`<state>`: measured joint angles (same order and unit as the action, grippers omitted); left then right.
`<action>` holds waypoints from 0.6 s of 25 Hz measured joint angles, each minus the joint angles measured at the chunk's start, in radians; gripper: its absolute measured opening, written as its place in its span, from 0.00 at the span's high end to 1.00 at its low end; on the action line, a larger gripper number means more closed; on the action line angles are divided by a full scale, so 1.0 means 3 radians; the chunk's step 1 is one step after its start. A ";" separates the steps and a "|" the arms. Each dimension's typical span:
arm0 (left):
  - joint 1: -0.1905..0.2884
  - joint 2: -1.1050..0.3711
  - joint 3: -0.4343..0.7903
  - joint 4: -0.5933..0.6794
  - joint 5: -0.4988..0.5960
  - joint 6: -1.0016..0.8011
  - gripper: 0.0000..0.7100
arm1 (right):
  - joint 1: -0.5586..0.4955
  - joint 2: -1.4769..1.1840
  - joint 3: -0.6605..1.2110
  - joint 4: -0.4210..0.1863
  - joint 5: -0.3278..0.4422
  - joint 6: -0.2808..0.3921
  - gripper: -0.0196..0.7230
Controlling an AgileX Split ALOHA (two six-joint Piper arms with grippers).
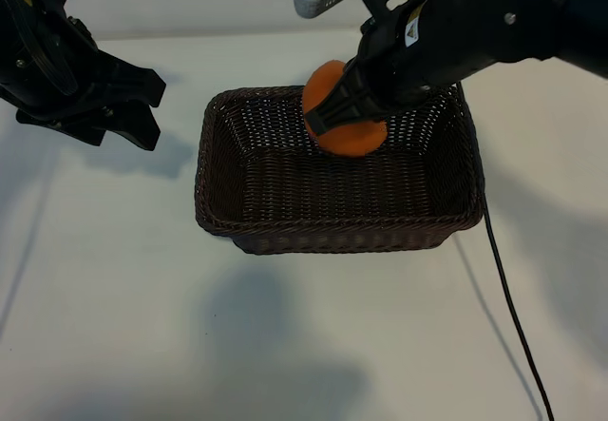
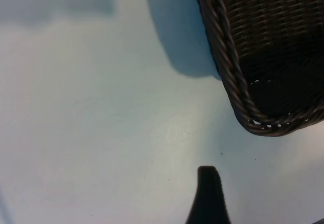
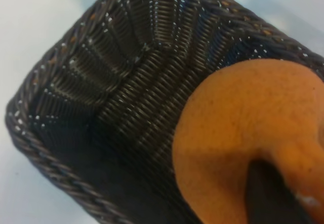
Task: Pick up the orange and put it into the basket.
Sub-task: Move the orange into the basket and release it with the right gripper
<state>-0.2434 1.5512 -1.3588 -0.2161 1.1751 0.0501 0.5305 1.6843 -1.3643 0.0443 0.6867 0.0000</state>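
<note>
exterior view: steeply from above, facing both arms, whole basket [image 1: 252, 193] at frame centre on the table [image 1: 114, 297]. left wrist view: close over the table, one basket corner in the upper right of the frame. right wrist view: very close, looking into the basket, orange [image 3: 243, 133] filling the lower right; probably tilted. all three views share the basket.

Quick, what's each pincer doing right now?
Left pincer: open, holding nothing.
Right pincer: closed on the round matte orange above the dark brown wicker basket.
</note>
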 joint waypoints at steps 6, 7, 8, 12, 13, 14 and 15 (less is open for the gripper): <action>0.0000 0.0000 0.0000 -0.0004 0.0000 0.0000 0.19 | 0.0000 0.0377 0.0000 -0.0124 -0.0021 0.0000 0.86; 0.0000 0.0000 0.0000 -0.0004 0.0000 0.0000 0.19 | 0.0000 0.0452 0.0000 -0.0128 -0.0036 0.0000 0.86; 0.0000 0.0000 0.0000 -0.0004 0.0000 -0.0003 0.19 | 0.0000 0.0524 0.0000 -0.0112 -0.0047 0.0000 0.86; 0.0000 0.0000 0.0000 -0.0004 0.0000 -0.0002 0.19 | 0.0000 0.0746 0.0000 -0.0112 -0.0087 0.0000 0.86; 0.0000 0.0000 0.0000 -0.0004 0.0000 -0.0002 0.19 | 0.0000 0.0783 0.0000 -0.0114 -0.0094 0.0000 0.86; 0.0000 0.0000 0.0000 -0.0004 0.0000 -0.0002 0.19 | 0.0000 0.0802 0.0000 -0.0114 -0.0097 0.0000 0.86; 0.0000 0.0000 0.0000 -0.0004 0.0000 -0.0002 0.19 | 0.0000 0.0810 0.0000 -0.0114 -0.0100 0.0000 0.86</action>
<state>-0.2434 1.5512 -1.3588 -0.2173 1.1751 0.0494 0.5305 1.9274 -1.3643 0.0100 0.6566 0.0000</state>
